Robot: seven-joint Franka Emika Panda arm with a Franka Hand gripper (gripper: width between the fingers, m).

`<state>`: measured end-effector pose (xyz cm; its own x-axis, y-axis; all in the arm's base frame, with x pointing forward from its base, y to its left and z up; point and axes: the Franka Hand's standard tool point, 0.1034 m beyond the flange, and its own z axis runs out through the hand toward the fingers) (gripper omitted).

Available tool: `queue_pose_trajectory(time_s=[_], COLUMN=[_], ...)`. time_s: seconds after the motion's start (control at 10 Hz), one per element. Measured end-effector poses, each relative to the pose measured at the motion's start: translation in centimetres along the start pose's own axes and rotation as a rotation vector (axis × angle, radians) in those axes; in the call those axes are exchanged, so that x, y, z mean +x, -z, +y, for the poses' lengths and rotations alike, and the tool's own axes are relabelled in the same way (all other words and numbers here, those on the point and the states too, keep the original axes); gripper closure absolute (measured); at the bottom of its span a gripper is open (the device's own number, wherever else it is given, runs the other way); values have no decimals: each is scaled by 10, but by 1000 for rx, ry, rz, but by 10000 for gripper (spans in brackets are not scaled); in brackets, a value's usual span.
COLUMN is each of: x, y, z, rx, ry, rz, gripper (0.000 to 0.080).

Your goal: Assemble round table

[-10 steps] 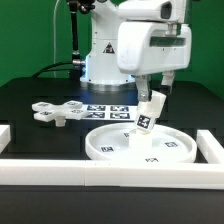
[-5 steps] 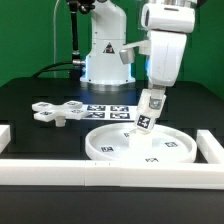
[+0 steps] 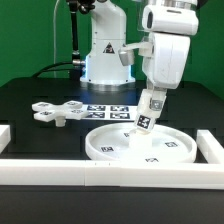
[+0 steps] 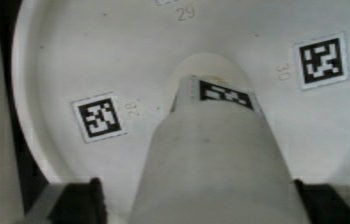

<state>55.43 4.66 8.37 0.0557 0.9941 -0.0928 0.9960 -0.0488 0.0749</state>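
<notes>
Where the white rail (image 3: 60, 170) lines the matte black table's (image 3: 30, 140) near edge, the smooth, rimmed plastic disc (image 3: 100, 150) lies just behind it. A short, tagged leg (image 3: 148, 112) leans inside it, as before. My gripper (image 3: 155, 97) straddles its top; whether I am gripping it, I cannot tell. My wrist has turned since a second ago. Farther back, toward the edge on the exterior view's left, lies the cross-shaped base (image 3: 58, 112).

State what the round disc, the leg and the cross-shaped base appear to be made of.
Round disc: probably hard white plastic, matte; smooth moulded rim, uniform colour. Leg: likely the same plastic, plain dull white surface. Cross-shaped base: apparently the same, white and matte.
</notes>
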Motion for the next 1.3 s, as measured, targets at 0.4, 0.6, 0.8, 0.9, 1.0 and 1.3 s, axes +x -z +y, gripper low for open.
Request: queue_pose_trajectory(time_s=[0.4, 0.6, 0.8, 0.9, 1.0, 1.3], x=[0, -2, -2, 0, 0, -1], y=[-1, -1, -2, -1, -2, -2], z=[-1, -3, -7, -6, -5, -5], rx=[2, 30, 102, 133, 128, 123], ry=[-19, -115, -337, -423, -472, -655], rz=[0, -8, -39, -56, -56, -64], gripper=[393, 393, 392, 392, 391, 390])
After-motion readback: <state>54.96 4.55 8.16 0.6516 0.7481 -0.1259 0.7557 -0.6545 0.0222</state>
